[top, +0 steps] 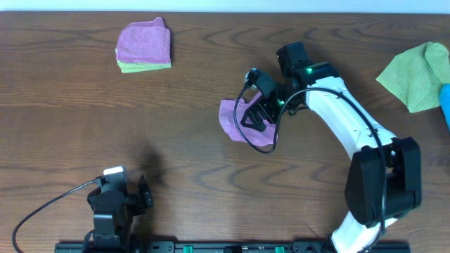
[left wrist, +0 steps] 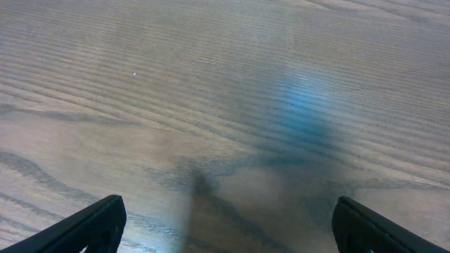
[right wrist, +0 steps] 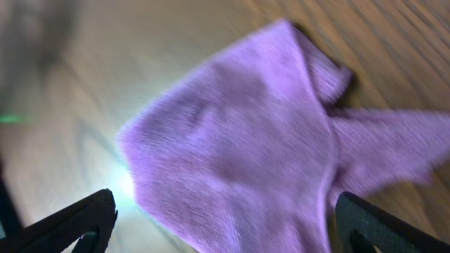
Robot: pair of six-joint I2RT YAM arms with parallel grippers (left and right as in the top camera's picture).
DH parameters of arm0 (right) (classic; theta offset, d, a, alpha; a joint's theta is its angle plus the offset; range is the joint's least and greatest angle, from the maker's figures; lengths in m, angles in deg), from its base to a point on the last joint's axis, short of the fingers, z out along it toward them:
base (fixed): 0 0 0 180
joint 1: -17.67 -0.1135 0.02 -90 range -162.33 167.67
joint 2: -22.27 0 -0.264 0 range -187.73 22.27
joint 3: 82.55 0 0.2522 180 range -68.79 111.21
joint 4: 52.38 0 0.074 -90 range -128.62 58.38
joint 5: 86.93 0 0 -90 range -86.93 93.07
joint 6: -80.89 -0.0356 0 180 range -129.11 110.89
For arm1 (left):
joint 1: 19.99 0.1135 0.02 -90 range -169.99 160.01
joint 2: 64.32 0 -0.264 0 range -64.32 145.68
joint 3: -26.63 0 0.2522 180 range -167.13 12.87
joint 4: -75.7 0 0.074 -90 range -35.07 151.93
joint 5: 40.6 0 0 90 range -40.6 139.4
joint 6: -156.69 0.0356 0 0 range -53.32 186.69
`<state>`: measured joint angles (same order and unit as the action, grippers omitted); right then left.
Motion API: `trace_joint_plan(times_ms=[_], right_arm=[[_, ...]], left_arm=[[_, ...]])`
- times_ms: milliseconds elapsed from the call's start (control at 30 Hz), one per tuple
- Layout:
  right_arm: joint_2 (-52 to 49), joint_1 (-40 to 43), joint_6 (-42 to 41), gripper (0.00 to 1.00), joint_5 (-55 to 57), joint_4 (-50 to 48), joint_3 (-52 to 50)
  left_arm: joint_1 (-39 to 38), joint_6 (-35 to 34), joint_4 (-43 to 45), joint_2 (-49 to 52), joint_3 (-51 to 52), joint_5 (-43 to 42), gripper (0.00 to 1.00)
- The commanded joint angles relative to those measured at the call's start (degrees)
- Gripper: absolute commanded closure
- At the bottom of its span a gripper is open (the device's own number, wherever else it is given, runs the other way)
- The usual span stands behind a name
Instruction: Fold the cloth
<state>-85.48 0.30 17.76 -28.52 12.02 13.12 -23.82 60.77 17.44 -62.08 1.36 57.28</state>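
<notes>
A crumpled purple cloth [top: 230,119] lay mid-tabletop [top: 176,140], partly hidden beneath the right gripper [top: 259,116], whose fingers were spread wide above it. The close wrist view was blurred. The left gripper [left wrist: 228,228], near left, was spread and empty. A green cloth [top: 415,74], far right, was cut off.

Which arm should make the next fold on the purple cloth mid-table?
Right. The right tool hangs open directly over the purple cloth. The left tool is parked at the near table edge, far from it.
</notes>
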Motion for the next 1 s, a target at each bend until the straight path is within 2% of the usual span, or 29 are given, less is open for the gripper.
trace_joint_plan(times_ms=[0, 133, 400, 467, 867, 967], right_arm=[[-3.08, 0.96, 5.40, 0.01, -6.19, -0.11, -0.17], [-6.86, 2.47, 6.21, 0.01, -5.88, -1.16, -0.17], [-7.65, 6.25, 6.03, 0.01, -7.21, -3.50, -0.17], [-7.89, 6.25, 6.03, 0.07, -8.04, -3.50, -0.17], [-11.32, 4.98, 7.54, 0.05, -9.35, -3.39, -0.20], [-12.39, 5.01, 7.52, 0.10, -9.40, -4.44, -0.20]], left_arm=[[0.17, 0.81, -1.77, -0.22, 1.16, 0.39, 0.05], [0.17, 0.81, -1.77, -0.22, 1.16, 0.42, 0.05], [0.17, 0.81, -1.75, -0.22, 1.16, 0.42, 0.05], [0.17, 0.81, -1.75, -0.22, 1.16, 0.42, 0.05], [0.17, 0.81, -1.77, -0.22, 1.16, 0.39, 0.05], [0.17, 0.81, -1.75, -0.22, 1.16, 0.42, 0.05]])
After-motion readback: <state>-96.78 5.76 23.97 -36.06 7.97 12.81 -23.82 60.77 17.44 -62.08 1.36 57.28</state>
